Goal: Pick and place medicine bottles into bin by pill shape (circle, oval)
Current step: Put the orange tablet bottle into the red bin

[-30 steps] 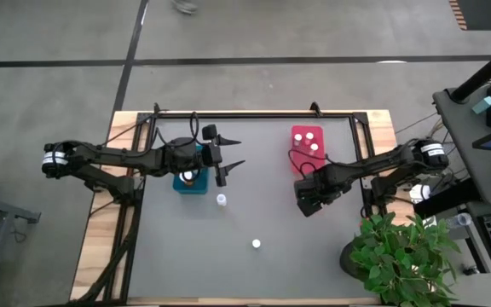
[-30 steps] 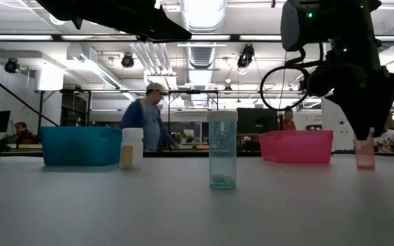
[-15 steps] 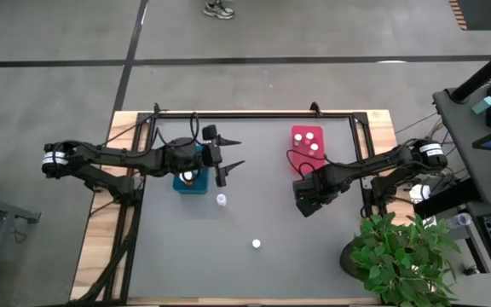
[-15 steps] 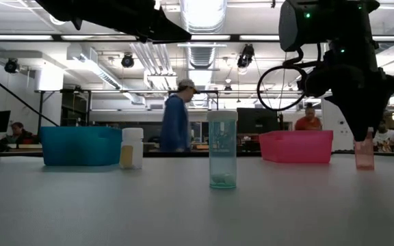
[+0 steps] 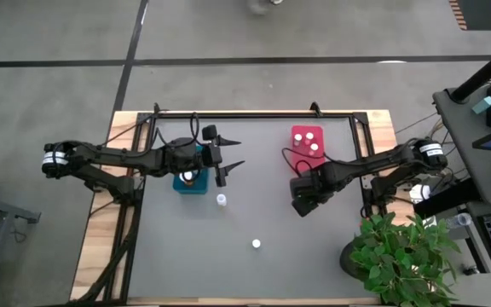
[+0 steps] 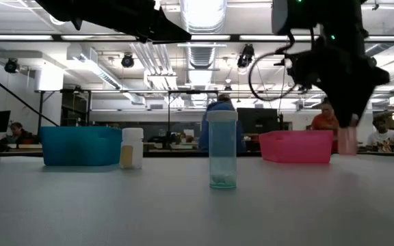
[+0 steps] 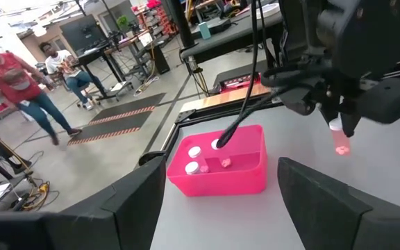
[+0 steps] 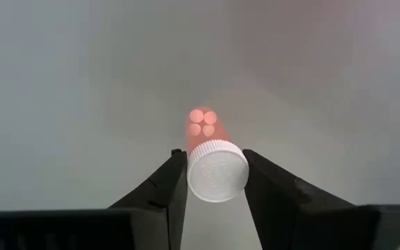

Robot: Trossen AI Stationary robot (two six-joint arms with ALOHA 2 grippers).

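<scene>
My right gripper point(image 5: 303, 201) hangs above the table's right half, just near of the pink bin point(image 5: 297, 133), shut on a small pink-tinted medicine bottle point(image 6: 347, 141) with a white cap point(image 8: 217, 171). Round pills point(image 8: 202, 123) show at the bottle's bottom. A pale bluish bottle point(image 6: 222, 149) and a white one point(image 6: 132, 148) stand upright on the table. My left gripper point(image 5: 231, 154) waits open beside the blue bin point(image 5: 180, 184), above the table. My right gripper pinches the bottle at its white cap point(image 8: 194, 173) between its two fingers, one on each side. The fingers point(image 8: 262, 182) come from above, pointing down. The bottle hangs upright below them, lifted clear of the table.
The pink bin holds three white-capped bottles point(image 5: 311, 140); the blue bin holds one point(image 5: 189, 176). A potted plant point(image 5: 403, 256) stands at the table's near right corner. People move in the room behind the table.
My right gripper has risen with the pink-tinted bottle, which stood on the table a second ago and now hangs clear of it. Gripper and bottle have also shifted a little toward the table's left.
</scene>
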